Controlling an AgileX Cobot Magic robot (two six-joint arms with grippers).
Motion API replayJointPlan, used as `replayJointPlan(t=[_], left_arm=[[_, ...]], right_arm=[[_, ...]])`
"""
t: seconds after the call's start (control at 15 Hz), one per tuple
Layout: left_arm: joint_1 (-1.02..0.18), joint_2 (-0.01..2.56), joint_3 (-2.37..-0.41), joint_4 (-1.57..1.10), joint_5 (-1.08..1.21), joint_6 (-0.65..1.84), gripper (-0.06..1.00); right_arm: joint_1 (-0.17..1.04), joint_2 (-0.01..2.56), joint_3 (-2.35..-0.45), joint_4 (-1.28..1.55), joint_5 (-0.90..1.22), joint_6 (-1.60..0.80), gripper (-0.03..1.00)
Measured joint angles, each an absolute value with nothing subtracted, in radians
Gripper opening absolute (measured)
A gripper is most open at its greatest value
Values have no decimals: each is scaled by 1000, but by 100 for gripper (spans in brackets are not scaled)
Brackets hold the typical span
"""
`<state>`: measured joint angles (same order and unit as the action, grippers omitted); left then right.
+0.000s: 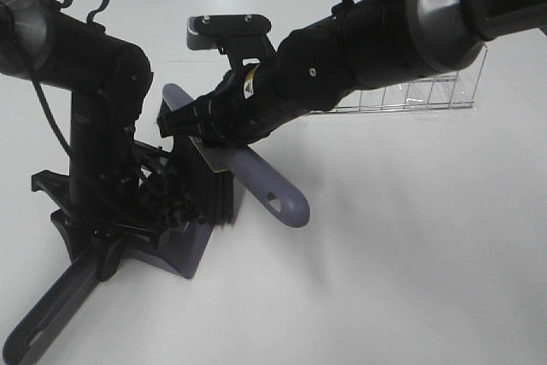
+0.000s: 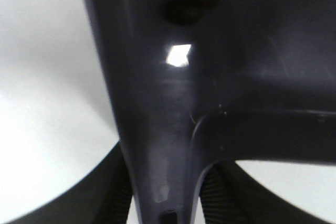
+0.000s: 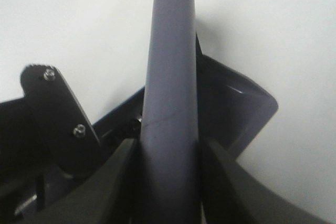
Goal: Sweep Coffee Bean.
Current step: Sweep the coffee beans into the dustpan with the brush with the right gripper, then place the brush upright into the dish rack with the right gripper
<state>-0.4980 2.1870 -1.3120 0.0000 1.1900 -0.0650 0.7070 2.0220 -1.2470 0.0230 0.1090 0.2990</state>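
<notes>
White desk [image 1: 410,254], items listed from the left of the high view. Dustpan [image 1: 184,256]: grey-purple plastic, resting on the desk at lower left, its long handle [image 1: 43,318] running out toward the near left corner. Left arm [image 1: 94,83]: black, standing over the dustpan. Left pincer [image 1: 109,245]: clenched on the dustpan handle where it meets the pan; the left wrist view shows ribbed pads [image 2: 218,195] pressed to either side of the handle. Coffee beans [image 1: 175,207]: small dark lumps clustered on the dustpan floor, just beside the bristles and partly hidden by the left arm; count cannot be told. Brush [image 1: 278,196]: grey-purple, with a hanging hole near the free end of its handle, held slantwise with black bristles [image 1: 214,190] down at the mouth of the dustpan. Right pincer [image 1: 205,136]: grasping the brush handle, fingers [image 3: 223,182] shut against both sides of it in the right wrist view. Right arm [image 1: 385,32]: black and grey, reaching in from the upper right across the middle. Clear rack [image 1: 427,91]: see-through, on the desk behind the right arm, well apart from the dustpan.
</notes>
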Motion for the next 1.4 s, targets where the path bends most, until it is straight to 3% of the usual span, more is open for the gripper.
replayJointPlan(t=[0.4,0.8,1.13,1.4], left_arm=[[-491,2187,-1312,-9,1191,-61,34],[-426,2180,-1312,-44,1186,-83,34],[-262,2171,-1310,-37,1165,-94,34],[-243,2171,-1310,-45,1159,-94,34]], right_arm=[[658,1993,-1383,-34,186,297,30],[414,1808,-1381,-90,420,272,30],[281,1612,-1200,-179,444,271,30],[95,1458,-911,-237,440,273,30]])
